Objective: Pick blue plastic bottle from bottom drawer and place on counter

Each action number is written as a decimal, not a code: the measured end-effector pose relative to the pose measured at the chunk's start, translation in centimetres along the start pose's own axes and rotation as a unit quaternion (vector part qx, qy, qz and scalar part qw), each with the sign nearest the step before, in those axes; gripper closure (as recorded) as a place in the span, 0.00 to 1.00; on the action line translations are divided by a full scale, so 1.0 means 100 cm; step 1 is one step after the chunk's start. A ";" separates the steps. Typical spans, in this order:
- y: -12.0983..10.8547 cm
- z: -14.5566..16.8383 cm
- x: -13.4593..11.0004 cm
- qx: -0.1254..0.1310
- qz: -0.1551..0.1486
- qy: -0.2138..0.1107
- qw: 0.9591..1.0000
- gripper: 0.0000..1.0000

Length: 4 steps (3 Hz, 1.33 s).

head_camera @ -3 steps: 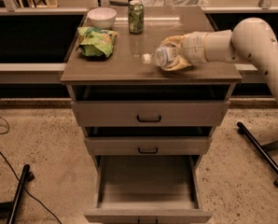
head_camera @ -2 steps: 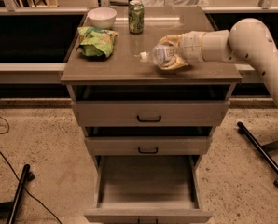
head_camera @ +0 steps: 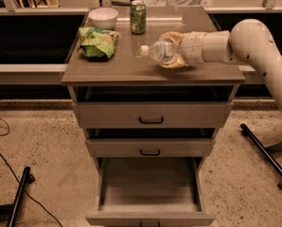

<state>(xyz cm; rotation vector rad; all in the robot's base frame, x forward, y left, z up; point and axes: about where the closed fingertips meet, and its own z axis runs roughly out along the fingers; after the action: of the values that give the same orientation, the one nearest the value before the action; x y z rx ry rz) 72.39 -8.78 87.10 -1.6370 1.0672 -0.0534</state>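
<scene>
A robot's two-finger tool (head_camera: 171, 50), its beige fingers opening around the body of a small clear plastic water bottle (head_camera: 156, 51) with a white cap, has the bottle on its side in front of and just right of a green soda can (head_camera: 138, 16) on the glossy grey-brown worktop (head_camera: 131, 69) of a three-drawer cabinet. The white arm (head_camera: 261, 44) reaches in from the right of the can, and the cap points left. Whether the bottle touches the worktop or hangs just above it cannot be told.

The low, level hold looks chosen for a gentle set-down. The bare patch in front of the can keeps the bottle apart from the can, from the white bowl (head_camera: 103, 17) just left of it, and from the crumpled green bag (head_camera: 98, 41) to the can's front left. Far below the can, the deep grey-beige bottom drawer (head_camera: 150, 219) stands pulled out with nothing showing on its floor, so the lifting step appears done and the release is under way.

Against the view a second ago, bottle and tool have edged slightly leftward and back toward the can. The grip is loosening, and the can, bowl, bag and drawers have not moved.
</scene>
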 end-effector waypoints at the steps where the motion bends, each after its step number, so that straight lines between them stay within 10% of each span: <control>1: 0.000 0.000 0.000 0.000 0.000 0.000 1.000 0.00; 3: -0.004 -0.011 -0.001 0.004 0.004 0.010 1.000 0.03; 4: -0.008 -0.062 0.010 0.024 0.017 0.050 0.998 0.26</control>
<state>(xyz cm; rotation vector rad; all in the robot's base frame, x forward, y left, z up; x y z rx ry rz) 70.19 -14.13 89.58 -1.5864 1.1610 -0.1374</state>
